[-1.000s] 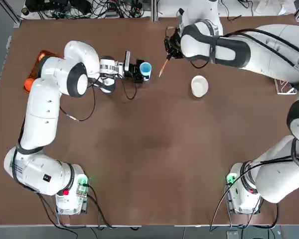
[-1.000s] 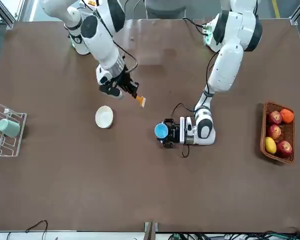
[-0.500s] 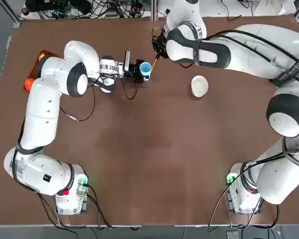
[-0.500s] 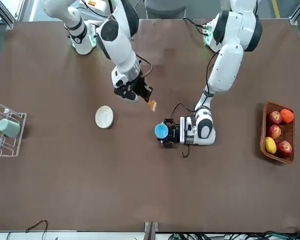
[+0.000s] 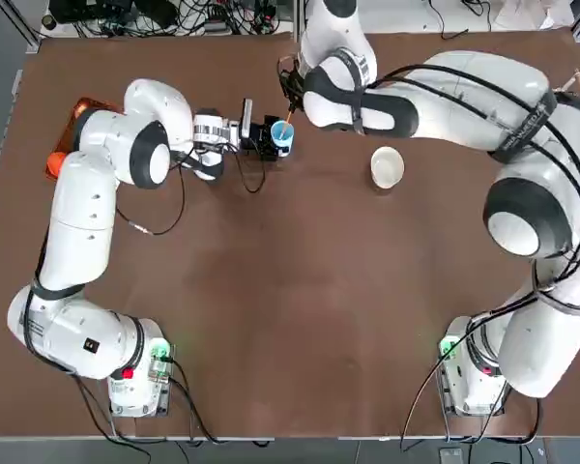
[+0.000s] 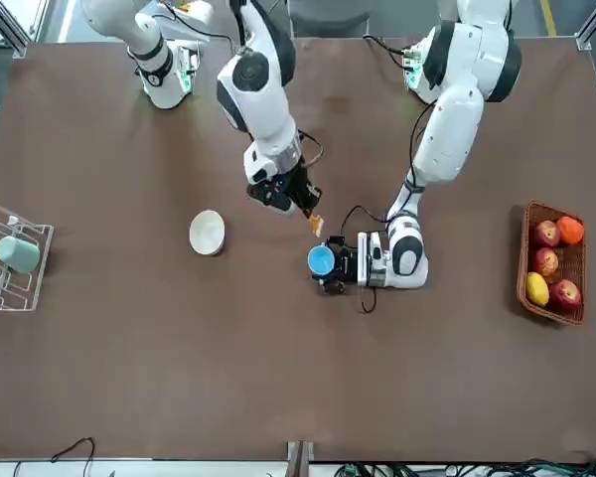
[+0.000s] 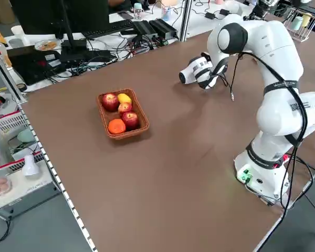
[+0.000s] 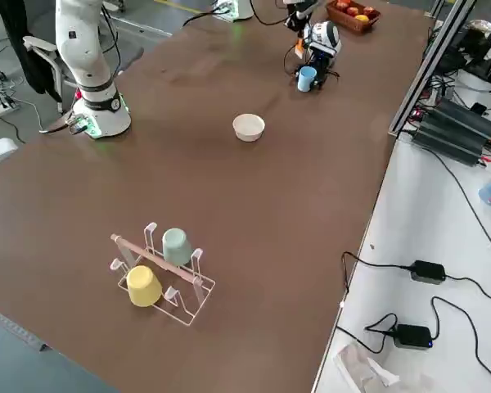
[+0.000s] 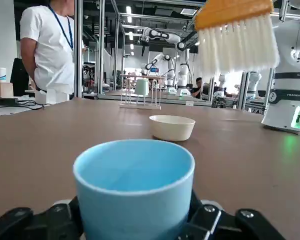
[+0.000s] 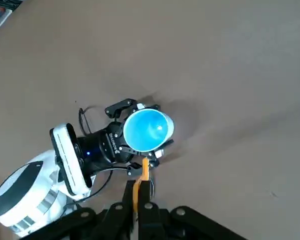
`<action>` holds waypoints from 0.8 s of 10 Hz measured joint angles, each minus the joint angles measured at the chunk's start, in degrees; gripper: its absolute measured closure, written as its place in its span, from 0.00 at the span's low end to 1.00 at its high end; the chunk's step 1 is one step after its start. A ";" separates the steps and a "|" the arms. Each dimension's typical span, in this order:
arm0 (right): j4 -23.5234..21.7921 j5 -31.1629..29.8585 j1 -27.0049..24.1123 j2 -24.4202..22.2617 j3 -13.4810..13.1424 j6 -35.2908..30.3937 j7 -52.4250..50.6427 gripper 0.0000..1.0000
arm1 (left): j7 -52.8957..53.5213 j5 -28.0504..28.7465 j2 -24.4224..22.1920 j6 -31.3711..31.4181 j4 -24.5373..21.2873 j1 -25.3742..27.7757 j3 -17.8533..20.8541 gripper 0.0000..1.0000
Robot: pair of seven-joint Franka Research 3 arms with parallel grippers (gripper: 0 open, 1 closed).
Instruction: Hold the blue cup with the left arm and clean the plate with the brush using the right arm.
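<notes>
Low over the worktop, the left end effector point(image 5: 267, 137) lies level, clamped around the blue cup point(image 5: 282, 132). Just beside it, the right end effector point(image 6: 303, 204) points down, gripping the brush point(image 6: 316, 224) above the cup's rim; the bowl point(image 5: 387, 166) sits well apart.

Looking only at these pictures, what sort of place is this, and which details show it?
Most likely a robotics lab: more robot arms stand at benches in the background, power supplies and cables crowd the side bench, and household props, a fruit basket and a cup rack, sit on the brown table.
</notes>
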 joint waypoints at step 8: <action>5.62 -9.59 0.07 4.20 -0.86 0.10 6.49 0.95 | 0.21 0.04 -0.01 0.02 0.00 -0.01 0.00 0.30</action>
